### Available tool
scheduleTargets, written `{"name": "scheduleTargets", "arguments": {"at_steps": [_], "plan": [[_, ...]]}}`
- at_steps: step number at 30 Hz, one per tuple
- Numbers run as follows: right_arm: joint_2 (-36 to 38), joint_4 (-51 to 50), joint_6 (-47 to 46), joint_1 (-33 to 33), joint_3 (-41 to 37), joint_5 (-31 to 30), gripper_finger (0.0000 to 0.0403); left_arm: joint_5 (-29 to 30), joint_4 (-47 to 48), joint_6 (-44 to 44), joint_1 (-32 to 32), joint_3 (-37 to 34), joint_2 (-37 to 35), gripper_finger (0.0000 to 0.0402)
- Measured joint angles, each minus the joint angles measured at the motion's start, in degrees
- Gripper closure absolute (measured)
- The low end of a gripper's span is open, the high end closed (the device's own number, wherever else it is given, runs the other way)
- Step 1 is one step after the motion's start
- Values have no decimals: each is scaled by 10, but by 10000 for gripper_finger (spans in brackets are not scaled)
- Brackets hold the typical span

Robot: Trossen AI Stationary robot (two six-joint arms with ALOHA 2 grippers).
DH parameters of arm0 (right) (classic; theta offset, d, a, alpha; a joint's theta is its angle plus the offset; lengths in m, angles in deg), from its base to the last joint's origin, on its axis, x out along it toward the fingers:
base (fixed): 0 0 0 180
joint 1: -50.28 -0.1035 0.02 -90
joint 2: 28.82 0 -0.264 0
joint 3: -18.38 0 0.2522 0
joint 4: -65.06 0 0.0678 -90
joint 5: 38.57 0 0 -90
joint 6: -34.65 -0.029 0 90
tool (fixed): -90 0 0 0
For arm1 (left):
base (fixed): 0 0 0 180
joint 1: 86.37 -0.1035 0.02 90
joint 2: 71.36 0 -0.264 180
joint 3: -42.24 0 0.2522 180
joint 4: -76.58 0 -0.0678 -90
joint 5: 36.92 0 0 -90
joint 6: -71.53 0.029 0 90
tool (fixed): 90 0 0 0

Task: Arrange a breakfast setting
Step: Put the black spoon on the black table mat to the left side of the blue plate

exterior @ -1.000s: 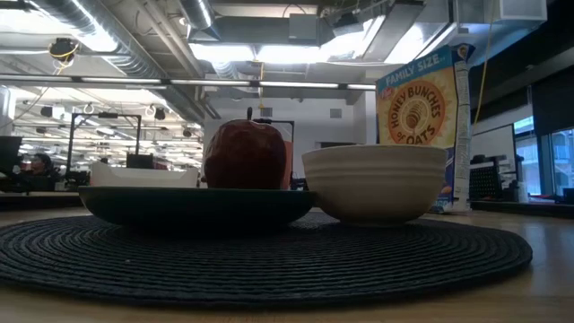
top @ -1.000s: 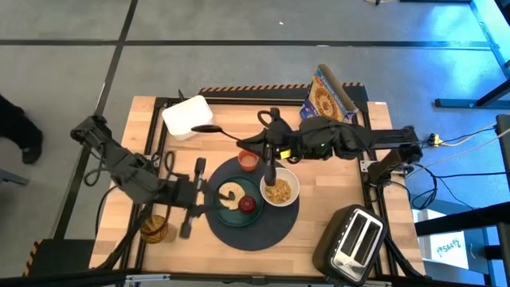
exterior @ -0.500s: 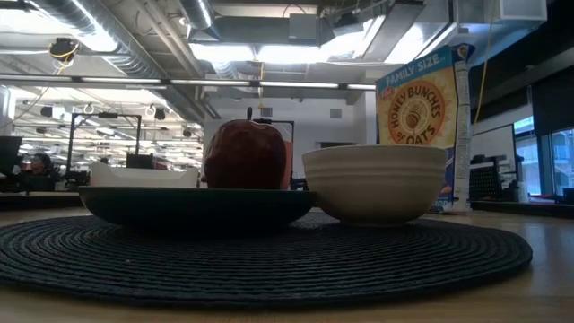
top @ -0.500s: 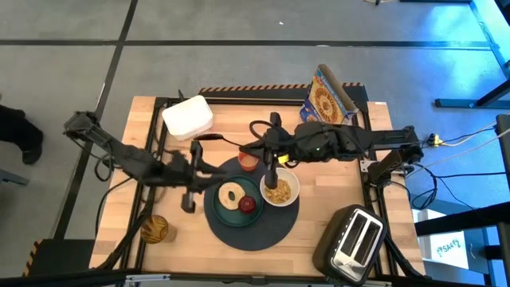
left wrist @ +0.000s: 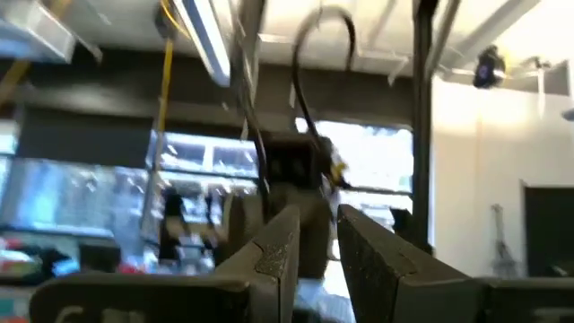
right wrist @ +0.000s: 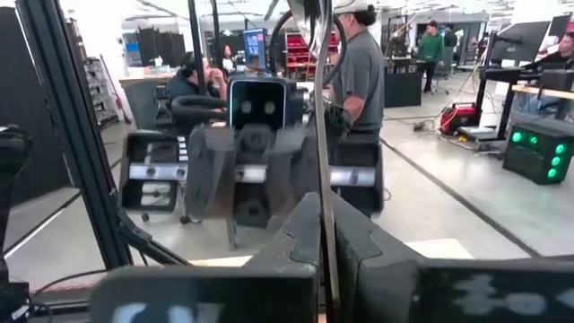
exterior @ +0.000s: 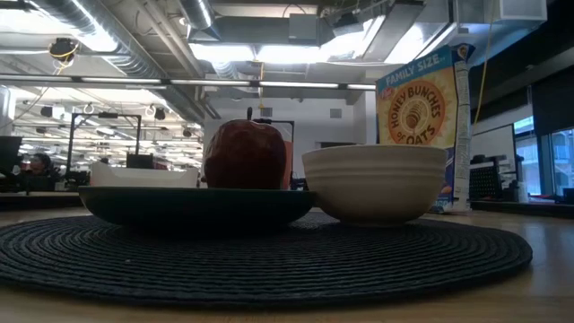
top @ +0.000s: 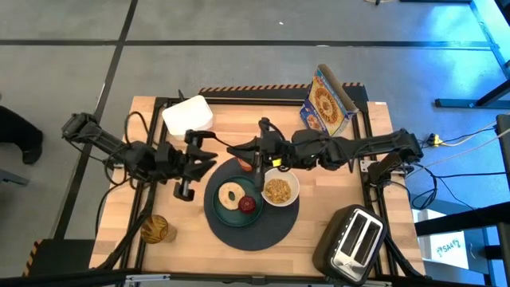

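Lying flat on the tabletop [top: 335, 183] as the landmark here, a round dark-navy mat [top: 253, 229]; carrying on its left part a teal plate [top: 220, 209], itself bearing a bagel [top: 232, 194] and, touching the plate's right side, a small red apple [top: 248, 204]; carrying on its right part a white bowl [top: 277, 190], filled with cereal and sitting just beside the plate; standing at the mat's far edge, a small orange cup [top: 248, 163], partly covered from above by the right arm; reaching in from the right of the mat and hovering over that far edge, the right tool [top: 256, 155], clamping a thin metal piece of cutlery [right wrist: 321, 135] between its fingers [right wrist: 354, 242], the handle rising straight up past them in the right wrist view; hanging just off the mat's left far edge and pointing toward the right tool, the left tool [top: 209, 154], its fingers [left wrist: 278, 256] standing slightly apart and gripping nothing; resting well beyond the mat toward the far left corner, a white container [top: 188, 114]; standing beyond the mat on the far right, a cereal box [top: 327, 102]; sitting off the mat's near right, a toaster [top: 355, 237]; sitting off its near left, a glass jar [top: 155, 229]; showing level across the mat in the low view, the apple rising above the plate's rim, the bowl just beside it, the cereal box behind.
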Motion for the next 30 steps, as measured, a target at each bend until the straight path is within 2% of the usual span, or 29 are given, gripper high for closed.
{"name": "scheduleTargets", "arguments": {"at_steps": [4,11,18,30], "plan": [[-1,0,-14,0,-10,1,403,18,-23,12,-11,0,2,328],[-7,-6,-13,0,-10,1,403,-17,-22,-21,-42,0,23,328],[-7,-7,-12,0,-10,2,403,15,-51,-36,-47,0,24,328],[-7,-28,-11,0,-10,2,403,-2,-57,-52,-57,0,24,336]]}}
